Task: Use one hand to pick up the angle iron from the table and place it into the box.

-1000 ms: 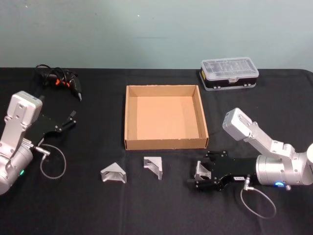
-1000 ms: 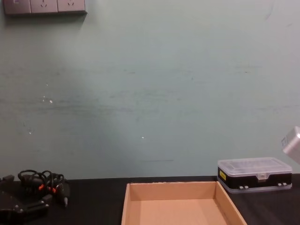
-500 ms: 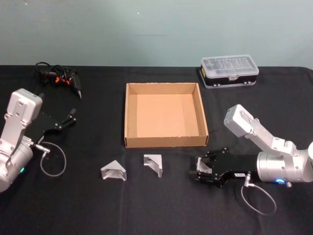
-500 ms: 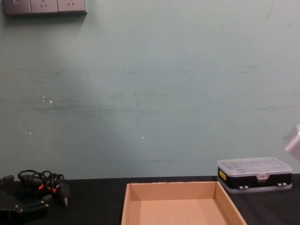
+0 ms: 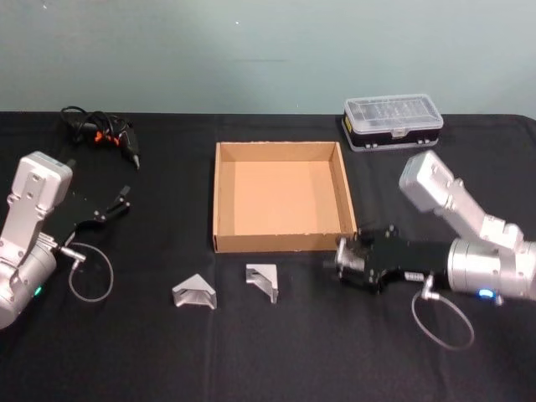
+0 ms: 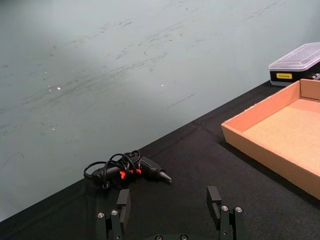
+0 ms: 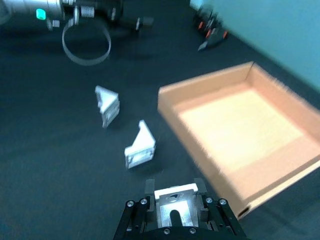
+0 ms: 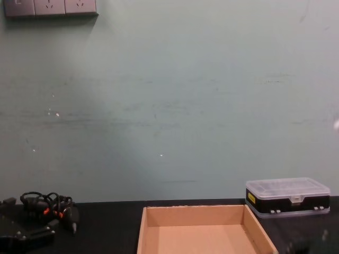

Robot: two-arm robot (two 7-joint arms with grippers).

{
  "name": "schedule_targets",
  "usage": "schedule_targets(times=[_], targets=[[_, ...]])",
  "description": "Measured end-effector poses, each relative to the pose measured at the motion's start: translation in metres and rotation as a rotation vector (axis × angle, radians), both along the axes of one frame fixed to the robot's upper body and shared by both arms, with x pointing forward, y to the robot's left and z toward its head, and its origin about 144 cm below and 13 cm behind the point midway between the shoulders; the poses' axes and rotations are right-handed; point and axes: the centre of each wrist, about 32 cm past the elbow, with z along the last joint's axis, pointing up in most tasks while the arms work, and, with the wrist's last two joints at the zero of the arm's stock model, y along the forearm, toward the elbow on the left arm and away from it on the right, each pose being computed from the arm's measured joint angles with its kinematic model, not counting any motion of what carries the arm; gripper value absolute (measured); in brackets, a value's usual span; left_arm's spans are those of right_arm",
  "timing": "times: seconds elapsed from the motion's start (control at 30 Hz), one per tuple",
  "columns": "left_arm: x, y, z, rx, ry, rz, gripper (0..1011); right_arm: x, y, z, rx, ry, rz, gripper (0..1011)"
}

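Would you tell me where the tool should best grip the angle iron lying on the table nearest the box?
Likely across its two parallel sides, from above: this angle iron sits on the table with both sides exposed and nothing close beside it. The right tool holds another.

angle iron (image 7: 175, 205) silver, clamped in right pincer (image 5: 340, 261) | just beside front-right corner of tan box (image 5: 285, 244)

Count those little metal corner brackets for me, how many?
3. The left angle iron and middle angle iron lie on the table before the box; the third angle iron is gripped in the right claw.
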Motion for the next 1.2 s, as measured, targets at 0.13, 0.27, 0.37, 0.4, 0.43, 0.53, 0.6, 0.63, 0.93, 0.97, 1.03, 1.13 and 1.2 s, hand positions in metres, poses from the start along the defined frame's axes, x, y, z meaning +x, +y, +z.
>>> schedule_targets(times=[0.13,0.27,0.37,0.4,0.43,0.53,0.6,0.63,0.93,0.97,1.03,1.13,1.2], targets=[[0.0,0.0,0.0,0.0,0.0,0.0,1000,-0.002,0.003,0.013,0.028,-0.058,-0.039,456],[0.0,0.0,0.0,0.0,0.0,0.0,1000,0.001,0.008,0.021,0.053,-0.097,-0.095,456],[0.0,0.0,0.0,0.0,0.0,0.0,1000,0.006,0.014,0.023,0.073,-0.119,-0.141,456],[0.0,0.0,0.0,0.0,0.0,0.0,1000,0.008,0.016,0.023,0.077,-0.121,-0.151,456],[0.0,0.0,0.0,0.0,0.0,0.0,1000,0.01,0.017,0.022,0.081,-0.122,-0.161,456],[0.0,0.0,0.0,0.0,0.0,0.0,1000,0.019,0.022,0.02,0.093,-0.122,-0.191,456],[0.0,0.0,0.0,0.0,0.0,0.0,1000,0.026,0.025,0.018,0.095,-0.118,-0.198,456],[0.0,0.0,0.0,0.0,0.0,0.0,1000,0.029,0.026,0.016,0.091,-0.115,-0.203,456],[0.0,0.0,0.0,0.0,0.0,0.0,1000,0.055,0.04,0.001,0.065,-0.079,-0.21,456],[0.0,0.0,0.0,0.0,0.0,0.0,1000,0.06,0.043,-0.001,0.06,-0.072,-0.209,456],[0.0,0.0,0.0,0.0,0.0,0.0,1000,0.063,0.045,-0.002,0.053,-0.068,-0.21,456],[0.0,0.0,0.0,0.0,0.0,0.0,1000,0.068,0.048,-0.005,0.044,-0.06,-0.21,456],[0.0,0.0,0.0,0.0,0.0,0.0,1000,0.074,0.052,-0.008,0.032,-0.052,-0.209,456]])
